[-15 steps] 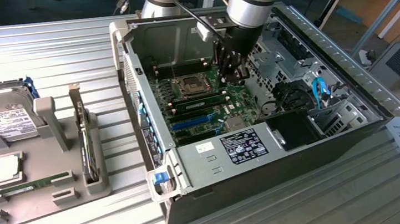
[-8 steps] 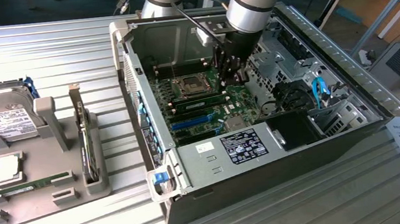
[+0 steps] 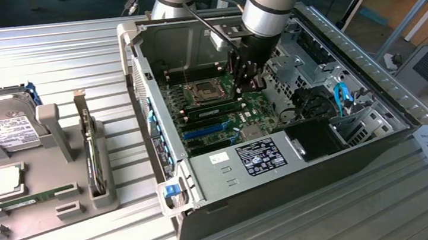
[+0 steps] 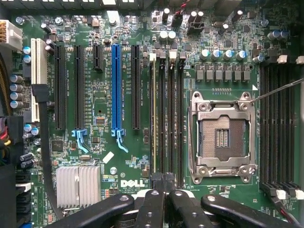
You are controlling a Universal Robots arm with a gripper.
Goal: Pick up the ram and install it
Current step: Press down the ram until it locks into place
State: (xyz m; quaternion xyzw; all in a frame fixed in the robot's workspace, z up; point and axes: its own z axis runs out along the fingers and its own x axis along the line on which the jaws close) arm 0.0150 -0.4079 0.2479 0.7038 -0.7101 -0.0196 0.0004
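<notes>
- We find the computer case (image 3: 204,183) lying open on its side. The arm reaches down into it, so its walls surround the gripper (image 3: 245,84).
- The motherboard (image 4: 102,95) lies directly beneath the gripper.
- The grey fixture tray (image 3: 80,207) sits well apart from the gripper, toward the exterior view's left. A second green stick (image 3: 27,201) stands on edge in it.
- The gripper's fingers are closed together, and we see nothing between them. The tips stand over one end of the bank of memory slots.
- The processor socket (image 4: 222,137) is empty. It lies beyond the slot bank, to one side of the gripper.
- The ram (image 4: 153,118) stands edge-up in the slot of that bank farthest from the socket, just beside the tips.
- We judge that seating is the step in hand. We cannot tell whether the slot latches have closed.
- Full seating calls for the tips to be centred on the stick's top edge, with pressure applied straight down.
- The lettering "DELL" (image 4: 129,183) is printed in white just beside the tips. The power-supply label (image 3: 259,154) is too small to read.
</notes>
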